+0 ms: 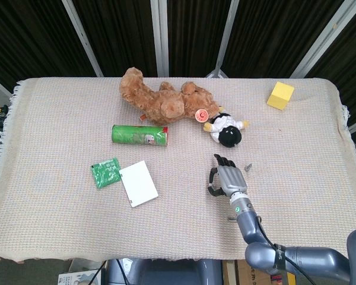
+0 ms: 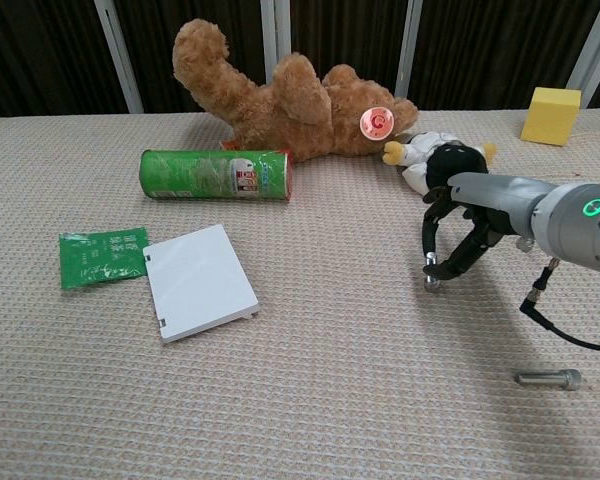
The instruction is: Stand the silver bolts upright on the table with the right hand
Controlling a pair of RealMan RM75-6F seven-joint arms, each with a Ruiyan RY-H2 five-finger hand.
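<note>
My right hand [image 2: 462, 232] hangs over the cloth in front of the black-and-white plush toy, fingers pointing down. Its fingertips [image 2: 435, 268] pinch a small silver bolt [image 2: 432, 283], whose lower end is at or just above the table. In the head view the right hand [image 1: 228, 179] covers this bolt. A second silver bolt [image 2: 548, 379] lies flat near the front right edge. Another small silver bolt [image 1: 248, 167] lies just right of the hand in the head view. My left hand appears in neither view.
A brown teddy bear [image 1: 163, 102] and a black-and-white plush [image 1: 227, 129] lie behind the hand. Left of it are a green can [image 2: 216, 174] on its side, a white card [image 2: 198, 280] and a green packet [image 2: 102, 256]. A yellow block [image 1: 280, 95] sits at the far right.
</note>
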